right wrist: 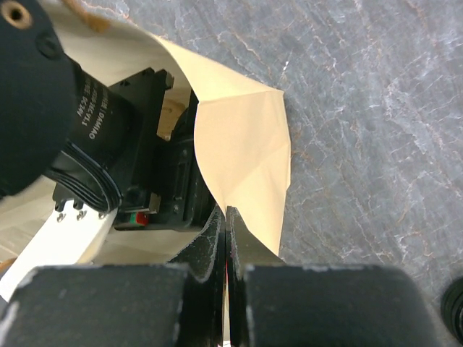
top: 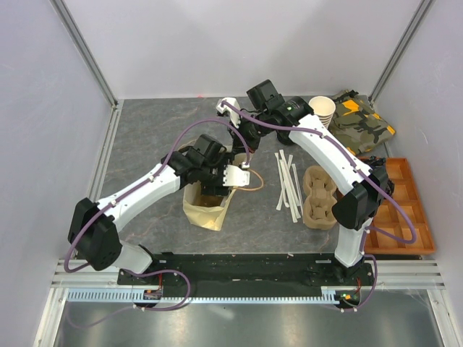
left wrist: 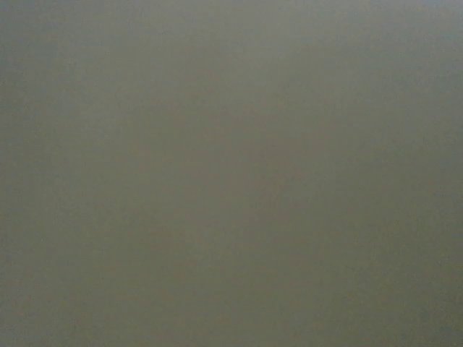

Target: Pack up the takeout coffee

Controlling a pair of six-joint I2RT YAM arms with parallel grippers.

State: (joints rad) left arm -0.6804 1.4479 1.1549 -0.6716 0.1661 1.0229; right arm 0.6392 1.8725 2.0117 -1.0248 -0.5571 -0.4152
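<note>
1. One tan kraft-paper bag (top: 205,211), upright; my right gripper (right wrist: 226,217) is clenched on its rim.
2. One moulded pulp cup carrier (top: 319,195).
3. One lidded brown paper coffee cup: unseen, presumably inside the bag under my left gripper (top: 215,186), whose state I cannot tell. Light, crushable; grasp the wall below the lid.
4. About six white wrapped straws (top: 288,184).
</note>
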